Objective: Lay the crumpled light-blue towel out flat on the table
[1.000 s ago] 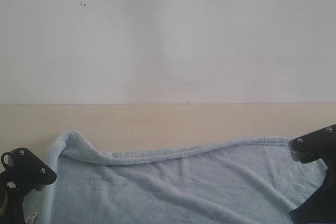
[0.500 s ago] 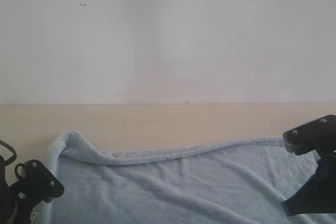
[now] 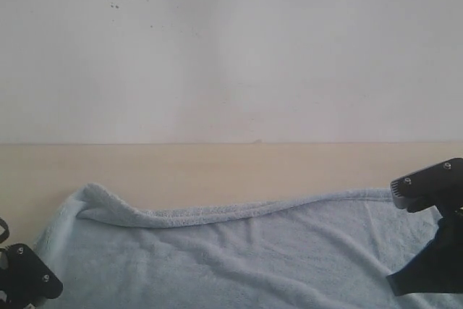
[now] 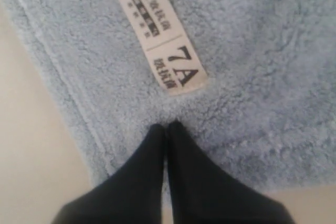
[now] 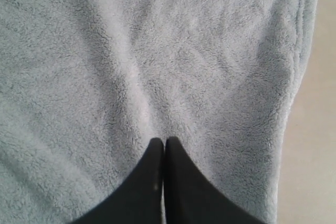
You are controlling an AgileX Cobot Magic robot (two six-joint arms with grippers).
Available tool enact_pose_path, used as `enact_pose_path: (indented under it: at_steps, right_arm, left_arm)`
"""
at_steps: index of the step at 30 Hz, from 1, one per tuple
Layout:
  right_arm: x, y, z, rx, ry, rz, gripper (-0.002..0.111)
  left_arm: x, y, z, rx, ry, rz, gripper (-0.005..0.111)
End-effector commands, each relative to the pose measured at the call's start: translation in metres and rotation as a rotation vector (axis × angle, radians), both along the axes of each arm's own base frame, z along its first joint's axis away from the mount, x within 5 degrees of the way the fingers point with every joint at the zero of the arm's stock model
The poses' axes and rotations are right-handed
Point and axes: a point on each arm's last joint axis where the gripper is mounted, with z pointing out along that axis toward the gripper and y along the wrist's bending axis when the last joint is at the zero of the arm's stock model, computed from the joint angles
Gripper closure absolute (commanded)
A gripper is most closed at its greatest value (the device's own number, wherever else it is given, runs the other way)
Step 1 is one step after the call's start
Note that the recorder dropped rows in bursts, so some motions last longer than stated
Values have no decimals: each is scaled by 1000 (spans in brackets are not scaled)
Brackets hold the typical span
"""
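Left wrist view: the left gripper (image 4: 167, 129) is pinched shut on the towel (image 4: 252, 77), just beside its label (image 4: 157, 30) and near the hem. The right gripper (image 5: 164, 144) is likewise shut, but empty and above the plush pile. Further back, the towel lies mostly open on the table (image 3: 217, 168), but the far edge looks rolled over, so I'd say smoothing remains

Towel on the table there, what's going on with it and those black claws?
Two robot arms are spreading the towel flat on the table. The left gripper is shut on the cloth beside its white label, near a corner; the right gripper is shut, empty, above it near the opposite side. The towel lies mostly spread, but its far edge is rolled over, so it isn't flat yet.
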Motion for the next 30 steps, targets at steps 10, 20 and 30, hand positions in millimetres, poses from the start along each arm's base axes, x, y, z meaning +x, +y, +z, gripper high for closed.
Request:
enact_pose_path:
  at_steps: [10,20,30]
  right_arm:
    - [-1,-1,1,30,-10,-38,108]
    - [9,-2,14,29,-71,-87,108]
    - [63,-14,8,190,-94,-192,108]
  left_arm:
    - [-37,15,-5,138,280,162,103]
    - [-12,-7,36,-191,-79,74,103]
    - [22,-46,61,-481,-436,-509,103]
